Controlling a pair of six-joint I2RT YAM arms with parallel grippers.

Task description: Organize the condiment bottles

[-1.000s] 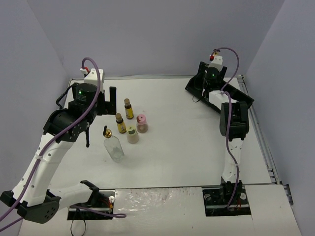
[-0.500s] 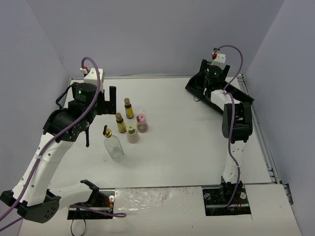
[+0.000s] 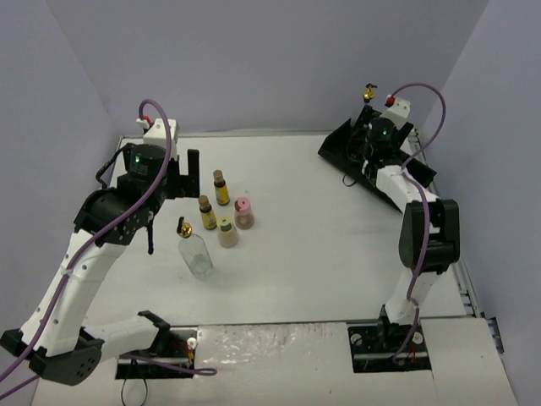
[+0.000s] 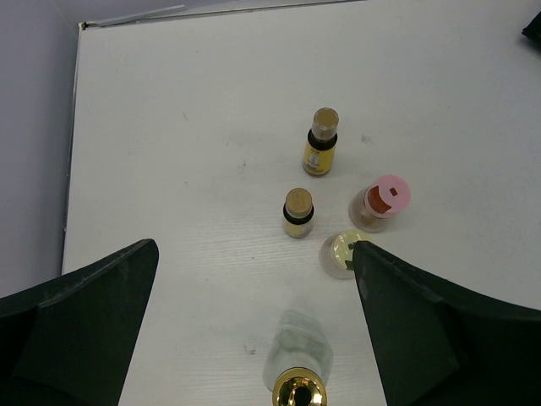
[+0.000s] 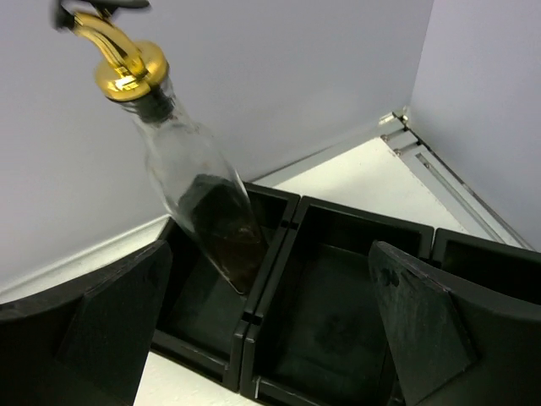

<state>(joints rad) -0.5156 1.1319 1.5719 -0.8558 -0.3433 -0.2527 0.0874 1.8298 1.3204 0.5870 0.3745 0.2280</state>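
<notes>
Five condiment bottles stand on the white table in front of my left gripper: two amber ones, a pink-capped one, a cream-capped one and a clear glass one with a gold spout. The left gripper hangs open high above the glass bottle. Another gold-spouted glass bottle sits in an end compartment of the black tray, looking tilted in the right wrist view. My right gripper is open just in front of it, touching nothing.
The black tray lies at the back right corner, near the rear wall and the table's right edge rail. Its compartment beside the bottle holds nothing. A wall bounds the table's left side.
My right wrist has swung back to the right, away from the bottle in the tray, whose spout now shows above the arm. The left arm and the five table bottles have not moved.
</notes>
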